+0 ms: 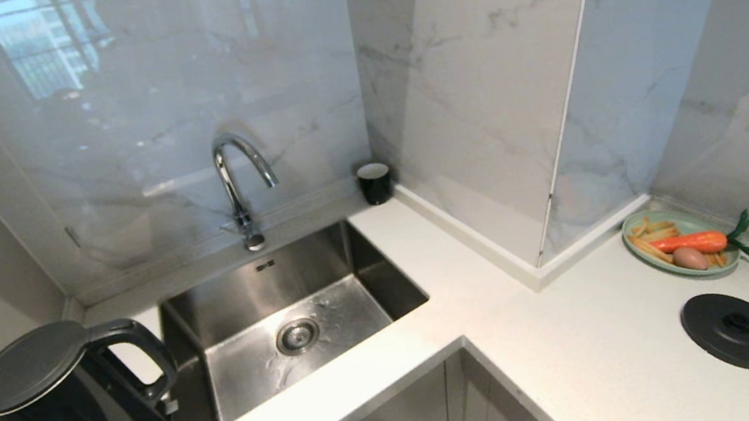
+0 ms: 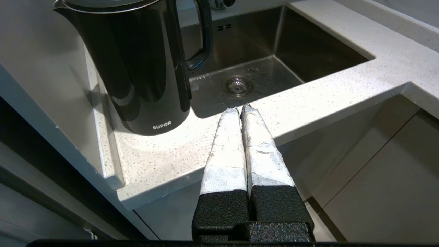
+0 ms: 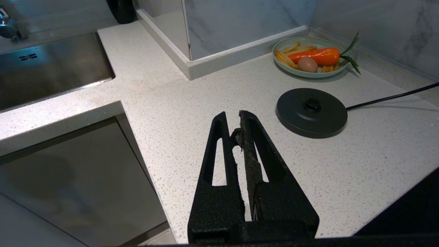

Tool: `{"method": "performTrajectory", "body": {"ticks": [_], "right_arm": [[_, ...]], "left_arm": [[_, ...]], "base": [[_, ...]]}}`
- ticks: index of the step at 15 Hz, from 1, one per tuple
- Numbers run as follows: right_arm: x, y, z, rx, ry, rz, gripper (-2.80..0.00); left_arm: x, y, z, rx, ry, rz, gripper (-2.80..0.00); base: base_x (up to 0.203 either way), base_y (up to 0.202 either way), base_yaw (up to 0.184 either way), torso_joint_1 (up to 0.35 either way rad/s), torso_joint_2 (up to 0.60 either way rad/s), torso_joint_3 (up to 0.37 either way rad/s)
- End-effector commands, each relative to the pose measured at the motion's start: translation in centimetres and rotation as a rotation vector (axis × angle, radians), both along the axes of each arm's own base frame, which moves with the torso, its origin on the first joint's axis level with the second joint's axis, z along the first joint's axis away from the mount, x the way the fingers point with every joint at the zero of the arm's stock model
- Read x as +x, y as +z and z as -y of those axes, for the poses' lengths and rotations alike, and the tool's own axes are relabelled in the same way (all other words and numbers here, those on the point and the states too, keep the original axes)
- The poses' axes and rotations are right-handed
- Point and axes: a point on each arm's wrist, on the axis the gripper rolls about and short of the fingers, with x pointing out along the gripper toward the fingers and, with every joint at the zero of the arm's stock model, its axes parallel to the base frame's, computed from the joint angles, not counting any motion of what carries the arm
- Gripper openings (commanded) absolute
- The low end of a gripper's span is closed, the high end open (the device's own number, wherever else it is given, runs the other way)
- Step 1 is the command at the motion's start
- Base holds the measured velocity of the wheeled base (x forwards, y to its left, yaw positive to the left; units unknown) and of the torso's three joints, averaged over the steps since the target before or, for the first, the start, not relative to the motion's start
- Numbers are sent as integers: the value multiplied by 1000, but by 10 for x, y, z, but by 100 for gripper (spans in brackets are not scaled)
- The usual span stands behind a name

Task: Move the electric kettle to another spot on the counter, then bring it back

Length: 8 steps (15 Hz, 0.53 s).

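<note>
Broadly, one white speckled counter (image 1: 589, 356) wraps the single steel sink (image 1: 286, 313). One electric kettle (image 2: 137, 65) stands upright on the counter's far-left end, beside the sink, near the left gripper (image 2: 240, 109) but apart from it; that gripper's taped fingers are pressed together, empty. Right gripper (image 3: 232, 121) hangs pinched closed, empty, near one round power base (image 3: 311, 111).

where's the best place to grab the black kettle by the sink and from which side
Probably the big loop handle of the electric kettle. It stands upright on the counter left of the sink, handle turned toward the sink, so come in from the sink side and close around the handle's upright bar. The glossy body looks too wide and slick. The left gripper is nearest, shut and holding nothing.
</note>
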Motion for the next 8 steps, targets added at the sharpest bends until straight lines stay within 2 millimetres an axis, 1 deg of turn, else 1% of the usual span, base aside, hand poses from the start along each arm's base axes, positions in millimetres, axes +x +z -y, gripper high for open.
{"method": "performTrajectory", "body": {"ticks": [1, 8], "right_arm": [[0, 0, 0, 0, 0, -1, -280], [0, 0, 0, 0, 0, 0, -280]], "left_arm": [[0, 0, 0, 0, 0, -2, -280], [0, 0, 0, 0, 0, -2, -280]], "base": [[0, 0, 0, 0, 0, 0], [0, 0, 0, 0, 0, 0]]}}
